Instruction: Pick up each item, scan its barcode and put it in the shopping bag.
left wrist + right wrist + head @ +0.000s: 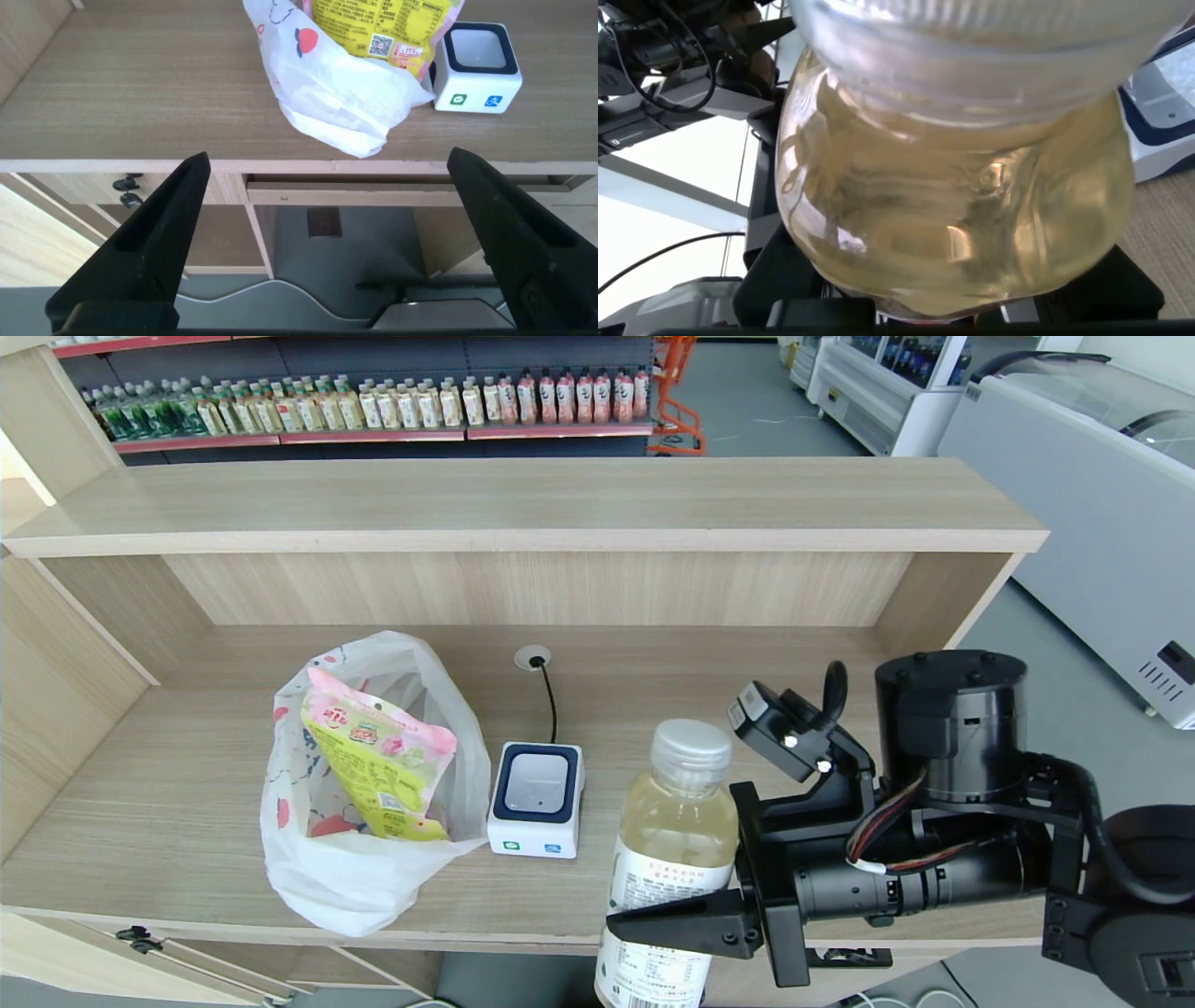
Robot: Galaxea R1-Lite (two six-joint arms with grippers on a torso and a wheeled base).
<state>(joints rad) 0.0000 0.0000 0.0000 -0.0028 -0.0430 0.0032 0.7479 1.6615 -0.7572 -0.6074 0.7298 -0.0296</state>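
Here the right gripper (653,919) is clamped on a clear bottle (677,821) of pale yellow drink (white cap, white label). The bottle is held upright at the lower centre of the head view, over the front edge of the desk (168,803). Just left of it in the frame stands the white and blue scanner (537,798). Its black cable (550,700) runs up to a round cable hole (532,658). Right beside the scanner, further left, the white shopping bag (364,882) lies open with a yellow and pink snack packet (378,765) inside. The left gripper (322,252) sits across the lower half of the left wrist view, before the desk's front edge, fingers wide apart.
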